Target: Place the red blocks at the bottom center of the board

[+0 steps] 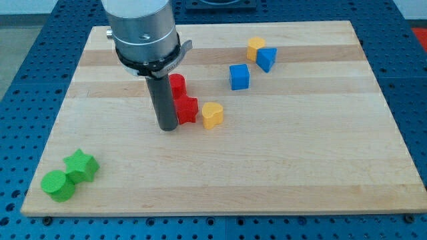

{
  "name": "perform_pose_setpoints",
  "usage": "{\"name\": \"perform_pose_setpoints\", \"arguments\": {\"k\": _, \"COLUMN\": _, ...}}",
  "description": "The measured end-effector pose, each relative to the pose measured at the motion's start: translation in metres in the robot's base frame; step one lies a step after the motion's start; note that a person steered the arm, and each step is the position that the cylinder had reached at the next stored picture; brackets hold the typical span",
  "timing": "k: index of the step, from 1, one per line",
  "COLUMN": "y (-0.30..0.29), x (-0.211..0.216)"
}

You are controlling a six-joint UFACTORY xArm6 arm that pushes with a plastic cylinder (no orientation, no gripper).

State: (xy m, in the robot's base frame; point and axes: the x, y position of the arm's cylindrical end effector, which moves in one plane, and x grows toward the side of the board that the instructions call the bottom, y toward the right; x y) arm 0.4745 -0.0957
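- Nearest the desk's bottom left corner, a green cylinder block is seen, with a green star block touching it just up and to the view's right.
- The bottom center of the desk carries no block.
- Left of the desk's middle, my tip is set down on the wood; the dark rod rises from it into a grey cylindrical arm body that covers part of the top left region.
- A red star-shaped block is found just to the view's right of my tip, apparently touching the rod's side.
- A yellow block with a rounded, heart-like outline stands just beside that red block, on its right; whether the two touch cannot be told.
- A second red block is partly hidden behind the rod, directly above the first red one and touching it; its shape cannot be made out.
- Both red blocks therefore lie left of center, in the upper half of the desk.
- No pincer is carried by this arm, so no grip state can be given.
- Farther up, right of center, a blue cube stands alone.
- Near the top edge, another blue block touches a yellow block behind it.
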Motion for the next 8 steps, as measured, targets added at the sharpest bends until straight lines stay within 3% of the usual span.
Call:
{"name": "perform_pose_setpoints", "arguments": {"k": 1, "y": -0.001, "x": 0.0}}
{"name": "perform_pose_setpoints", "arguments": {"k": 3, "y": -0.073, "x": -0.073}}
{"name": "perform_pose_setpoints", "arguments": {"k": 4, "y": -0.068, "x": -0.112}}
{"name": "perform_pose_setpoints", "arguments": {"k": 5, "y": -0.022, "x": -0.127}}
{"name": "perform_pose_setpoints", "arguments": {"k": 8, "y": -0.006, "x": -0.126}}
